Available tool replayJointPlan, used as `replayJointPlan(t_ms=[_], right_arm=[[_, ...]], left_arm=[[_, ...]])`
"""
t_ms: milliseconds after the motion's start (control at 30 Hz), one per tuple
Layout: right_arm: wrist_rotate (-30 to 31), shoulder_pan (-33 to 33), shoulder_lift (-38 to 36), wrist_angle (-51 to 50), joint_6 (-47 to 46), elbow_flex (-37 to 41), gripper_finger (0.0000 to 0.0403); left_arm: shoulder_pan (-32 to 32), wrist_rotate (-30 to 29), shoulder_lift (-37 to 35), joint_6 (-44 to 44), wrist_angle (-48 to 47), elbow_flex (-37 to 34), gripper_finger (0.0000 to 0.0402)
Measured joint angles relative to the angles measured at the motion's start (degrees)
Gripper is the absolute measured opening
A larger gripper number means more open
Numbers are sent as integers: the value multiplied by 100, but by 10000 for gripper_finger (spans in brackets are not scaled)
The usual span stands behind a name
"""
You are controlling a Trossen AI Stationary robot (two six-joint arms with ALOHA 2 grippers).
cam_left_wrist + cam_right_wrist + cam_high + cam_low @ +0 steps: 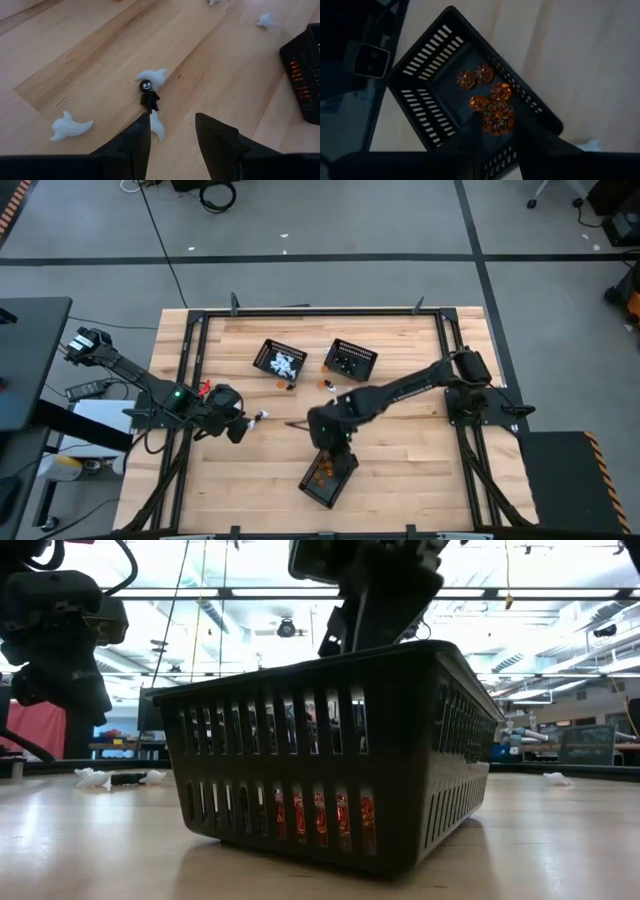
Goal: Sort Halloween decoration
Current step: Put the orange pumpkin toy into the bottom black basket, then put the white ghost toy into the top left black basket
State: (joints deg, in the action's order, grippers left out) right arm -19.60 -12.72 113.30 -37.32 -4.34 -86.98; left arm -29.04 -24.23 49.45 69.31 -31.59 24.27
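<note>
Seen from above, the right tool (pixel 330 448) hangs over the near basket (pixel 328 477), its arm stretched diagonally across the counter (pixel 400 470); the left tool (pixel 240 428) sits low at the counter's left side, with a white trinket (pixel 262 417) just ahead of it. 2 more baskets, a white-filled basket (pixel 280 360) and a black-item basket (pixel 351 358), lie well beyond both tools.

At counter height, the near basket fills the picture, orange pieces (pixel 320 815) glowing through its slots, and the right arm's wrist is seen directly above its rim.

Through the left wrist camera, the left tool's fingers (pixel 137 142) are spread and empty, pointed down at a black skeleton figure (pixel 149 95) lying between 2 white ghosts, one ghost (pixel 152 76) beyond it and one ghost (pixel 157 126) touching the nearer finger.

Through the right wrist camera, an orange pumpkin (pixel 497 117) is pinched between the narrowed fingers above 4 others on the basket floor. The release is best made low and centred, so that the piece cannot bounce over the wall.
</note>
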Motion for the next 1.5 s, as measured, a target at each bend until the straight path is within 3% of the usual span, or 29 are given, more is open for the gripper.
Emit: replayJointPlan(t_ms=[100, 267, 500, 700, 1067, 1267, 1500], right_arm=[[332, -183, 0, 94, -408, 8, 94], [370, -334, 40, 237, -1270, 260, 94], [397, -615, 412, 322, -1941, 193, 94], [761, -765, 693, 175, -2414, 10, 91], [769, -741, 658, 122, -2574, -39, 94], [662, -632, 637, -240, -2310, -465, 93], [2050, -264, -111, -732, -1713, -678, 93]], left_arm=[[0, 0, 0, -3, -1, 0, 164], [-2, 9, 0, -118, 14, 0, 164], [-2, 11, 0, -309, -14, 0, 164], [-2, 11, -22, -303, -84, 0, 164], [-6, 35, -48, -305, -49, 2, 164], [-6, 205, -48, -306, -78, 2, 164], [-6, 424, -48, -401, -101, 2, 164]])
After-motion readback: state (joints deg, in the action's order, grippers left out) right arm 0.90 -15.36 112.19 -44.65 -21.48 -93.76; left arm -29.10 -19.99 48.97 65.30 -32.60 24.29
